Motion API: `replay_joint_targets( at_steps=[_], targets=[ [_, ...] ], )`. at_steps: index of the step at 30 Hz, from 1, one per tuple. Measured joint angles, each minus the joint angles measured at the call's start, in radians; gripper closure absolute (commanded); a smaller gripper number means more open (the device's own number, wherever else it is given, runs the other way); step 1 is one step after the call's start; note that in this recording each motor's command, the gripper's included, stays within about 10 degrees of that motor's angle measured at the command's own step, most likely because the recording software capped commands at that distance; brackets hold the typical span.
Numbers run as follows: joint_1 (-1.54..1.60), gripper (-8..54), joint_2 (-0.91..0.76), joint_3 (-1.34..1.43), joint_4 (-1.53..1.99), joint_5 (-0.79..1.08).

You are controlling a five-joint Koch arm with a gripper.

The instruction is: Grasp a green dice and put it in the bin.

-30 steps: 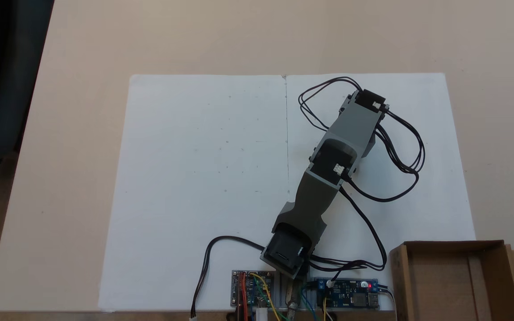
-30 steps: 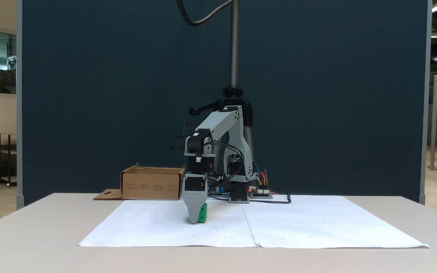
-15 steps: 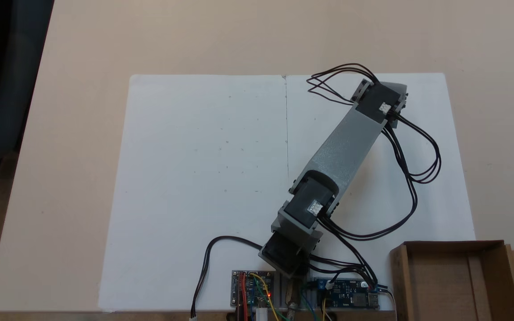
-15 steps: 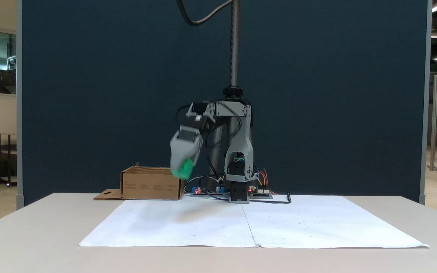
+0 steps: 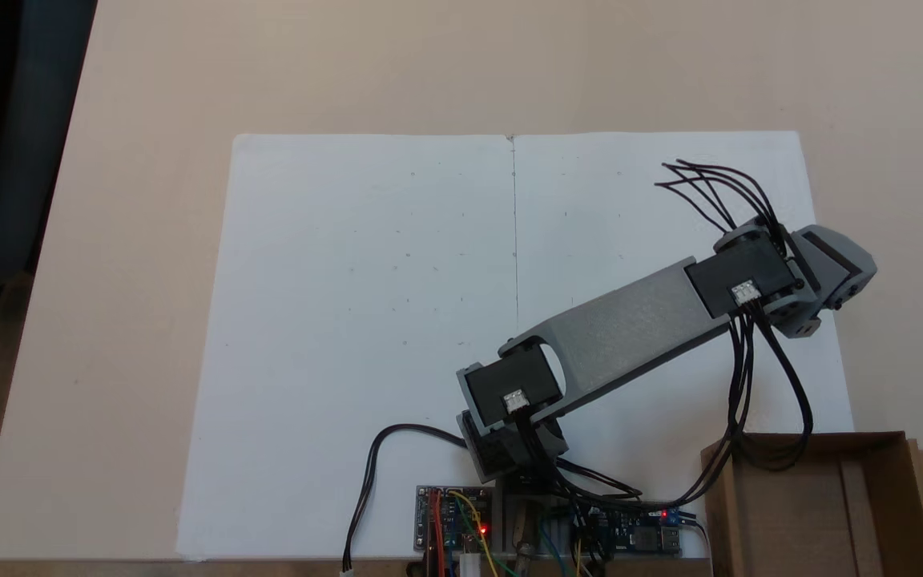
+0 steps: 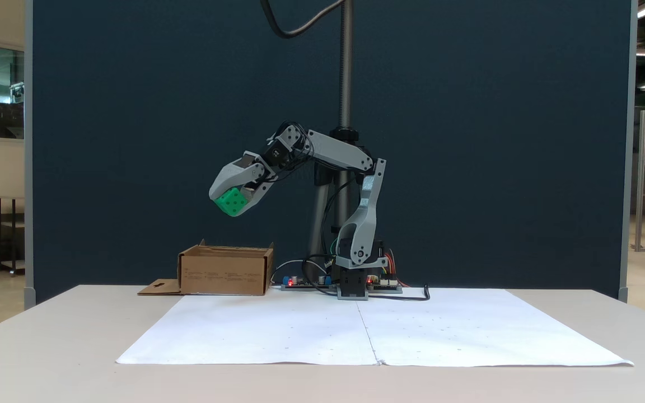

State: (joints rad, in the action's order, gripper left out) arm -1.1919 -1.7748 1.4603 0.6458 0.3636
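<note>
We see the gripper [image 6: 235, 202] squeezing the green dice [image 6: 231, 201] tight between its two fingers, high up in the air. The dice is not yet above the bin [image 6: 225, 272], and does not touch it. The bin sits on the table [image 6: 76, 358], beside the white paper [image 6: 300, 330].

My cameras see even, bright light; both fixed views are sharp, shadows faint on the white paper [image 5: 365, 320].
</note>
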Motion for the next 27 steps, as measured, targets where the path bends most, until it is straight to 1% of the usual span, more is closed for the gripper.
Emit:
replay_joint_targets(
  at_steps=[2, 5, 11, 17, 25, 26, 27],
  targets=[
    [-0.133, 33.9, 0.043, -0.031, 0.0, 0.0],
    [-0.276, 33.9, 0.169, -0.092, 0.0, 0.0],
    [-0.422, 33.9, 0.261, -0.104, 0.0, 0.0],
    [-0.558, 33.9, 0.328, -0.107, 0.081, 0.0],
    [-0.581, 33.9, 0.425, -0.107, 0.155, 0.0],
    [-0.58, 26.4, 0.426, -0.107, 0.156, 0.0],
    [-0.577, 13.7, 0.434, -0.107, 0.156, 0.0]
  ],
)
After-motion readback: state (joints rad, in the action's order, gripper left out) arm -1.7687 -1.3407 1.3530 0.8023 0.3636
